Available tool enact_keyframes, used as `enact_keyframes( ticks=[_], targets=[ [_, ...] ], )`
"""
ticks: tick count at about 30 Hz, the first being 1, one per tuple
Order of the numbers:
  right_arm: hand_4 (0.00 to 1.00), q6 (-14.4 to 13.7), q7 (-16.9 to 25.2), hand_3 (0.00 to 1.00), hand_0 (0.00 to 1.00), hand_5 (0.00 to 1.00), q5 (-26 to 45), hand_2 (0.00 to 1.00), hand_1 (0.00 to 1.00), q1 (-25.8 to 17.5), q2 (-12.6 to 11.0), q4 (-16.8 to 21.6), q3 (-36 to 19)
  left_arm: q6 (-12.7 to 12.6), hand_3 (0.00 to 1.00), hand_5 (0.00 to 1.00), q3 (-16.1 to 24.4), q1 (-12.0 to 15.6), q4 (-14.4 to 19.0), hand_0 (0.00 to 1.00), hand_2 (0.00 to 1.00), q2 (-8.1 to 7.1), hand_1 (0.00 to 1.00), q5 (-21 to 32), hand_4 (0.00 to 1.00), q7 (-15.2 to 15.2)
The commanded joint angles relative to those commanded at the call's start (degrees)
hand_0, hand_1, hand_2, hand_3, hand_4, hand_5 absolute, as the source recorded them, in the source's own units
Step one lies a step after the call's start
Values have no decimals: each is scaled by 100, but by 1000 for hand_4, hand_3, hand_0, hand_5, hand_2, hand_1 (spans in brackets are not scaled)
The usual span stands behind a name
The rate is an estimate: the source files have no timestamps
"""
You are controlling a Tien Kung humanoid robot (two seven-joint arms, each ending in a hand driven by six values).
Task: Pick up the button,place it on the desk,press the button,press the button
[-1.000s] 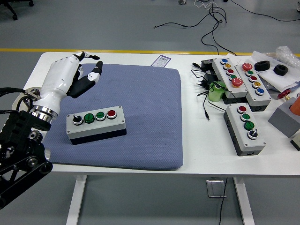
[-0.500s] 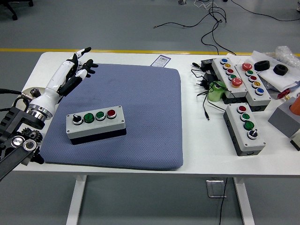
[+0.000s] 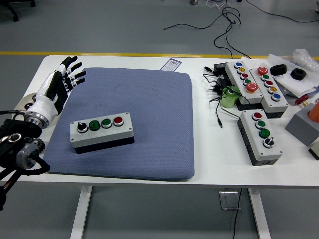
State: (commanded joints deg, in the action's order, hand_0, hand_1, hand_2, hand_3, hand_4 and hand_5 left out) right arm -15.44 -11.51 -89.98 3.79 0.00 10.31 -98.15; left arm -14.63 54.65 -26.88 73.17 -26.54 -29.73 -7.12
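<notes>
A grey button box [image 3: 102, 130] with a black selector knob, two green buttons and a red button lies on the blue mat [image 3: 149, 99], toward its left front. My left hand [image 3: 62, 79] is at the mat's left edge, behind and to the left of the box, fingers spread and holding nothing. It is well apart from the box. The right arm does not show.
More button boxes [image 3: 262, 135] [image 3: 243, 81] [image 3: 270, 87] stand on the bare table right of the mat, with black cables [image 3: 217, 94] and a green object [image 3: 230, 99]. Black rings [image 3: 278, 69] and a grey box [image 3: 303, 127] sit at the far right. A small card [image 3: 172, 64] lies behind the mat.
My left hand has drawn back leftward and lower, from over the mat's back left corner to its left edge, turning so the fingers point up and away. The button box has not moved.
</notes>
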Motion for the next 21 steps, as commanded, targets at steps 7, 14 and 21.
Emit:
enact_keyframes(
  ticks=[7,14,21],
  targets=[
    [283,2,7,612,538,118,-7,689,641,9,0,0,-2,57,998,998,36,15,-191,820,970,5,873,157,612,31],
    [283,4,7,612,538,118,-16,689,642,25,0,0,-12,195,993,998,60,15,-247,818,961,-10,869,102,614,78],
    [283,7,7,612,536,118,-34,690,642,36,0,0,-22,209,982,998,81,17,-268,820,954,-14,868,88,614,73]
  ],
)
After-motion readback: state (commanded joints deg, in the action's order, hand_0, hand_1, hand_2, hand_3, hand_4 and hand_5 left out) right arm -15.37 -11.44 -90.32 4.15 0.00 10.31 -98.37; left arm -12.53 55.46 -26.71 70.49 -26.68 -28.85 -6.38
